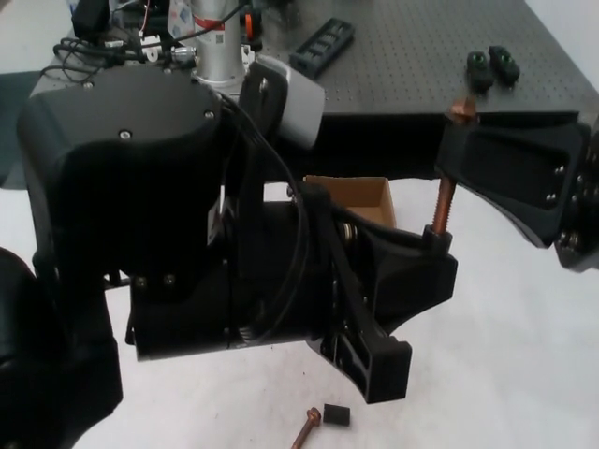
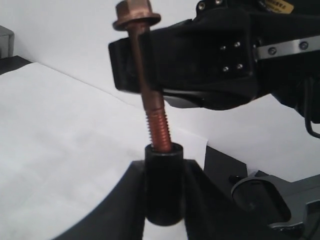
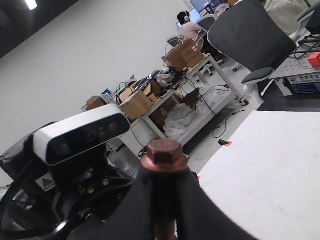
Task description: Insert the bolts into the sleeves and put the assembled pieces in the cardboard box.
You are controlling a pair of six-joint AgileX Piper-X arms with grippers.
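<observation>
1. The bolt (image 2: 145,90) is standing upright, head up, and its threaded tip is sitting just inside the mouth of the sleeve (image 2: 164,182).
2. My right hand (image 2: 135,65) is clamping the bolt on the plain shank just under the head. In the right wrist view the fingers are closing tight around it, with the head poking out above them.
3. My left hand (image 2: 164,205) is pinching the black sleeve between both fingers and holding it upright under the bolt, up off the table (image 1: 505,355).
4. The cardboard box (image 1: 370,192) is sitting open on the table just behind the left hand, and the arm is partly hiding it.
5. Nearer the camera, a spare bolt (image 1: 306,428) is lying on the table with a spare sleeve (image 1: 337,414) just beside it.
</observation>
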